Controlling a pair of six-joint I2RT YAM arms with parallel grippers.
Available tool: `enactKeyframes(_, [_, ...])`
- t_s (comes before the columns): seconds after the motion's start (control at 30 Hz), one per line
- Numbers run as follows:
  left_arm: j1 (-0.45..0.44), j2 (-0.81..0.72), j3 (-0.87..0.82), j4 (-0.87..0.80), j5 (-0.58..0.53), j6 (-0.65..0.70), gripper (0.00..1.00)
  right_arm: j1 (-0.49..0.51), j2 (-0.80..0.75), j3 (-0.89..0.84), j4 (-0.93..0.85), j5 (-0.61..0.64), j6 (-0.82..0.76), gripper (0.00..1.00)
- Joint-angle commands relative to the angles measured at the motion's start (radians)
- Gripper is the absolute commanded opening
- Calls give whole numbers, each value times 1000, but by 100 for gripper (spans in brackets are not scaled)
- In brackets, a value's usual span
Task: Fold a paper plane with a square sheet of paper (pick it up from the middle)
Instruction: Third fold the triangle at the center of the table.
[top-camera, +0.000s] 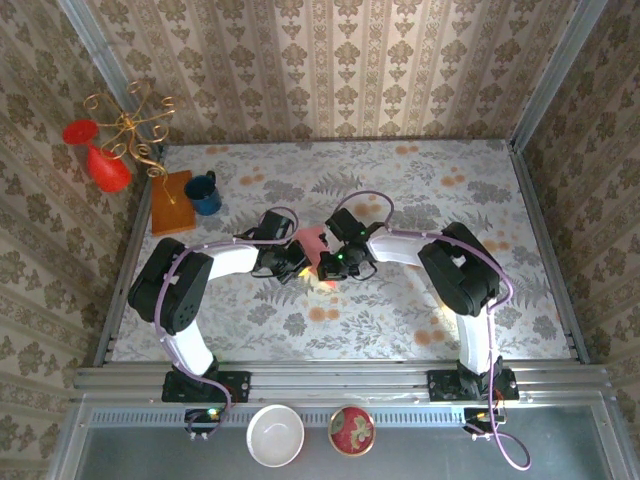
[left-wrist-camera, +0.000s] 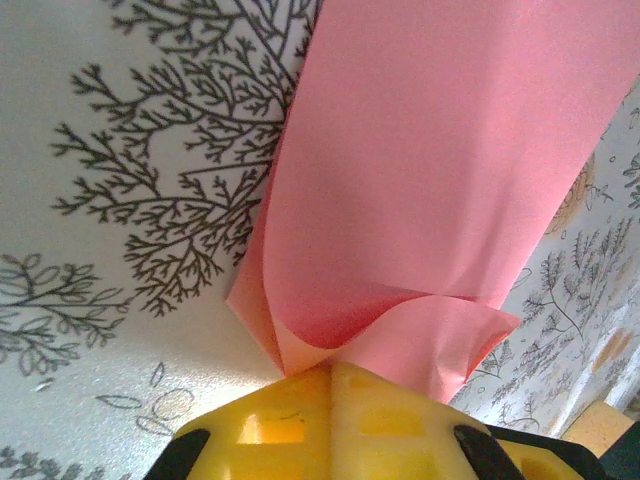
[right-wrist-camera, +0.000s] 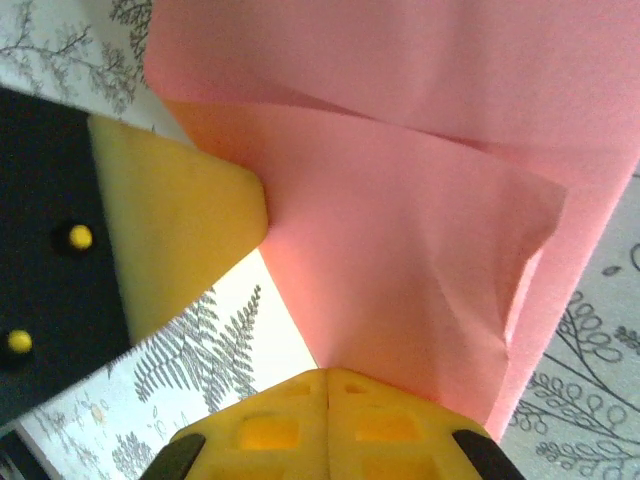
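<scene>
Yellow-tipped, my left gripper (left-wrist-camera: 330, 370) pinches tight on the folded pink paper (left-wrist-camera: 430, 170) and my shut right gripper presses the fold.

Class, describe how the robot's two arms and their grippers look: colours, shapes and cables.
The left arm and right arm match: white links, bulky black joints, black bases, a lilac cable looping along each. The left gripper and right gripper have blocky yellow fingers with square recesses.
</scene>
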Motion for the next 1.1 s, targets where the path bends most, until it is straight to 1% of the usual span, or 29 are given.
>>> enactKeyframes(0.0, [13, 80, -39, -134, -91, 29, 4, -18, -47, -91, -35, -47, -38, 9])
enactKeyframes(0.23, [13, 86, -25, -137, -84, 39, 4, -36, -164, -237, 0, -78, -82, 10])
enactKeyframes(0.37, [13, 83, -12, -132, -74, 47, 4, -39, -238, -221, -20, -67, -135, 10])
enactKeyframes(0.47, [9, 75, -10, -121, -73, 44, 4, -35, -270, -191, 18, -82, -123, 10])
enactKeyframes(0.6, [7, 72, -10, -105, -68, 37, 4, -19, -198, -122, 47, -57, -79, 9])
enactKeyframes(0.7, [3, 75, -7, -100, -62, 35, 4, -14, -109, -44, 9, -7, -53, 6])
enactKeyframes(0.8, [2, 68, -11, -93, -57, 33, 4, -14, -55, -3, -12, 22, -42, 5])
enactKeyframes(0.93, [4, 54, -12, -52, -33, 37, 4, -14, -21, 8, -27, 31, -45, 5])
enactKeyframes(1.07, [2, 23, 10, -23, -13, 75, 5, -17, 2, 2, -62, 83, -47, 3])
